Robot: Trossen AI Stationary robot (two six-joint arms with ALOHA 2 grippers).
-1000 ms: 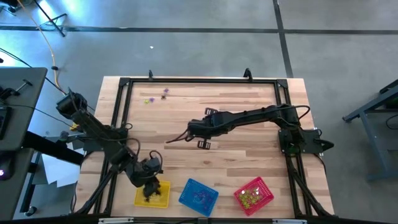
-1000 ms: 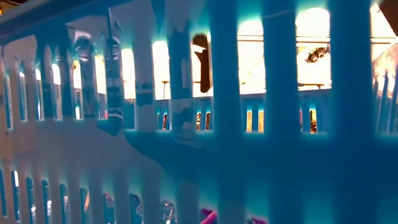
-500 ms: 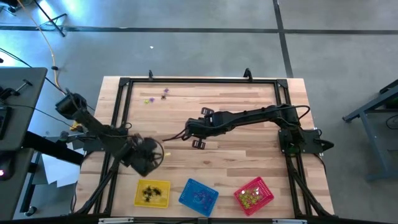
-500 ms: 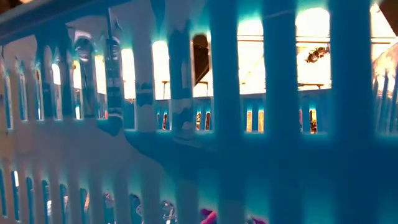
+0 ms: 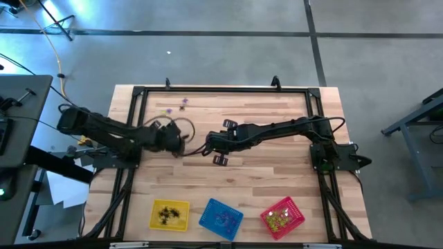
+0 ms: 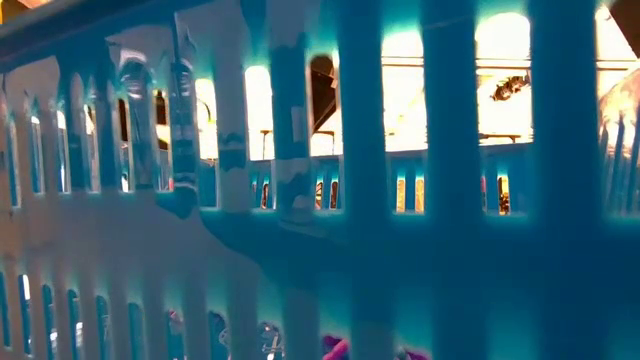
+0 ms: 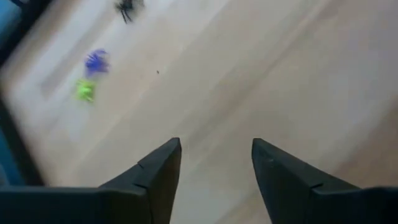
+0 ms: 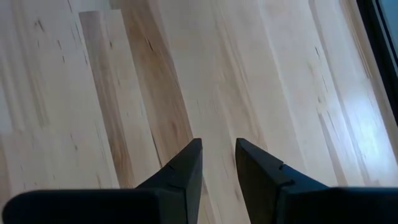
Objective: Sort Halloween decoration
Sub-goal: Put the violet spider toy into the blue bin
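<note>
Three Halloween trinkets lie on the wood near the table's far left: a yellow-green one [image 5: 165, 112], a purple one [image 5: 183, 106] and a black one. In the left wrist view they show as purple [image 7: 95, 61], yellow-green [image 7: 84, 91] and black [image 7: 129, 7]. My left gripper [image 5: 178, 146] [image 7: 216, 146] hangs open over bare wood left of the table's middle, on the near side of those trinkets. My right gripper [image 5: 210, 145] [image 8: 217, 146] hovers just to its right over bare wood. Its fingers stand a narrow gap apart with nothing between them.
Along the near edge stand a yellow basket [image 5: 169, 214] with dark trinkets, a blue basket [image 5: 221, 216] and a red basket [image 5: 282, 216] with yellow-green ones. The blue basket's mesh wall [image 6: 360, 200] fills the low view. A black frame [image 5: 221, 90] rims the table.
My left gripper has swung from above the yellow basket at the near edge toward the far edge. It now hangs left of the table's middle, close to my right gripper.
</note>
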